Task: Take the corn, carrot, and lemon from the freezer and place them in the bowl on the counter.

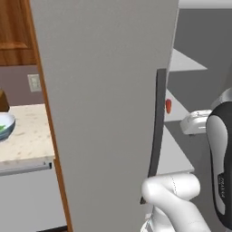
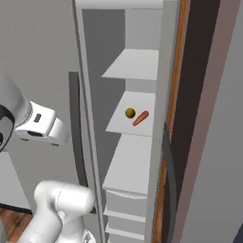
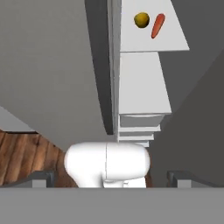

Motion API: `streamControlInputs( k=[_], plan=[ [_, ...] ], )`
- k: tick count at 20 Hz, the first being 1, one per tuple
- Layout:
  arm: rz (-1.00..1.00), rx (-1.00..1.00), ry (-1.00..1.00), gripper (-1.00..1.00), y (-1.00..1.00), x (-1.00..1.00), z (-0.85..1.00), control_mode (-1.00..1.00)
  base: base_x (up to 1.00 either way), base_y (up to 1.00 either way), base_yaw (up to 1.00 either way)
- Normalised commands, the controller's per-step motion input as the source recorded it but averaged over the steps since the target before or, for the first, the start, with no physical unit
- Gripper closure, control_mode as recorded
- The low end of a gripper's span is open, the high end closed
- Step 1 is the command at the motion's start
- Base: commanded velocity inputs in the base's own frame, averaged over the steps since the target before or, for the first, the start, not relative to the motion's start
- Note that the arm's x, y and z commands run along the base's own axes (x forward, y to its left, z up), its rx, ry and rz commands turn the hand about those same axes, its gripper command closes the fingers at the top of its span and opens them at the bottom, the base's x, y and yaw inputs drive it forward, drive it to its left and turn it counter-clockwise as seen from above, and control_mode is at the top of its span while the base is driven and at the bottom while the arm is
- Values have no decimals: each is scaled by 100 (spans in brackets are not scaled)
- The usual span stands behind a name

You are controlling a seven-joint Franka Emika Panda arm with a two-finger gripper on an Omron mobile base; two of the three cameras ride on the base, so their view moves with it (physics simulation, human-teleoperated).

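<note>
The freezer (image 2: 137,142) stands open, with the lemon (image 2: 129,113) and carrot (image 2: 140,118) lying just beside each other on a middle white shelf (image 2: 142,107); something green, likely the corn, already sits in the bowl (image 1: 5,124) on the counter (image 1: 27,136) far to the left. The gripper (image 3: 112,177) hangs outside the door, fingers wide and holding nothing. The step in hand looks like fetching the second item, so the next move calls for reaching in past the door edge and lining up over the lemon or carrot.

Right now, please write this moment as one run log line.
gripper: open, empty | lemon, carrot: on freezer shelf | bowl: on counter
</note>
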Motion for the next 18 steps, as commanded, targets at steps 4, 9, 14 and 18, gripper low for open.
streamControlInputs(
  k=[4, 9, 14, 18],
  plan=[
    [0, 0, 0, -100, 0, 0, 0, 100, 21, -46, 0],
    [0, 0, 0, -100, 0, 0, 0, 100, 37, -29, 0],
    [0, 0, 0, -100, 0, 0, 0, 100, 39, -24, 0],
    [0, 0, 0, -100, 0, 0, 0, 100, 37, -25, 0]
  ],
)
